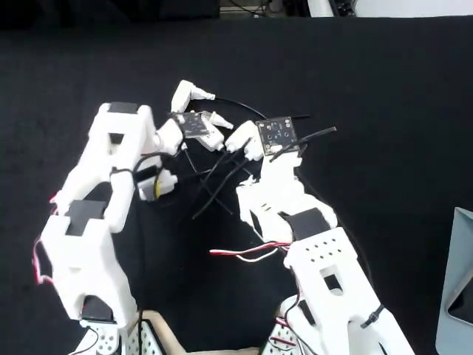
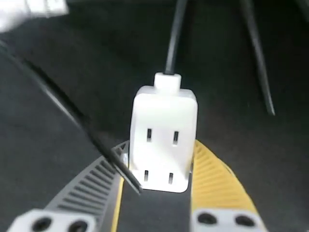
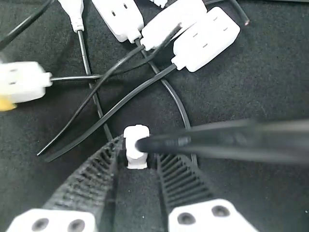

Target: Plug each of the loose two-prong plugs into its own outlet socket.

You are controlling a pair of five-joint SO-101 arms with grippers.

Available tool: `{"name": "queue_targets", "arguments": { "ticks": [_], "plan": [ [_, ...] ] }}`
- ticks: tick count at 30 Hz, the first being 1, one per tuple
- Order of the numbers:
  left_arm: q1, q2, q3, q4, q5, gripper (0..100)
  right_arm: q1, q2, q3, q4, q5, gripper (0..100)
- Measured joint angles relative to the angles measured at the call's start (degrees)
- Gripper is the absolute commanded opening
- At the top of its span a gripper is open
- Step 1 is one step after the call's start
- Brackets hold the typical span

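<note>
In the left wrist view my left gripper (image 2: pixel 161 150) is shut on a white outlet socket (image 2: pixel 164 130), its slots facing the camera and its black cord (image 2: pixel 173 38) running away from it. A grey finger (image 2: pixel 96 186) and a yellow finger (image 2: pixel 212 179) press its sides. My right gripper (image 3: pixel 136 150) is shut on a small white two-prong plug (image 3: pixel 135 145), whose black cord (image 3: pixel 217 142) trails off to one side. From above, the left gripper (image 1: pixel 157 185) sits left of the tangled cords (image 1: pixel 214 181) (image 1: pixel 242 140) and the right gripper in among them.
Several more white sockets (image 3: pixel 205 38) and plugs (image 3: pixel 118 17) lie past the right gripper, their black cords crossing on the black cloth (image 1: pixel 384 89). A thin cord (image 2: pixel 91 135) crosses the left gripper's grey finger. A grey-blue object (image 1: pixel 458 288) stands at the table's right edge.
</note>
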Motion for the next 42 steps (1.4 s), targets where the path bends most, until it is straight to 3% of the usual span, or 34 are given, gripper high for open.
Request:
{"name": "queue_targets", "arguments": {
  "ticks": [8, 14, 20, 23, 29, 36, 42],
  "plan": [
    [-1.93, -13.98, 16.88, -1.05, 0.88, 5, 0.00, 0.00, 0.00, 0.00, 0.00, 1.2],
    [-0.35, -24.70, 34.99, -13.45, 6.59, 5, 0.00, 0.00, 0.00, 0.88, 0.00, 1.2],
    [4.75, -35.69, 47.82, -20.13, 16.26, 5, -0.09, 0.00, 0.00, 0.88, 0.00, 1.2],
    [7.82, -38.68, 49.58, -20.66, 21.89, 8, -0.35, 0.00, 0.00, 0.88, 0.00, 1.2],
    [10.46, -40.00, 49.85, -20.84, 29.10, 23, -0.18, 0.00, 0.00, 0.88, 0.00, 1.2],
    [9.67, -40.62, 49.76, -20.57, 29.71, 17, -0.18, 0.00, 0.00, 0.88, 0.00, 1.2],
    [2.99, -41.32, 43.34, -13.98, 29.89, 5, -0.53, 0.00, 0.00, 0.88, 0.00, 1.2]
  ]
}}
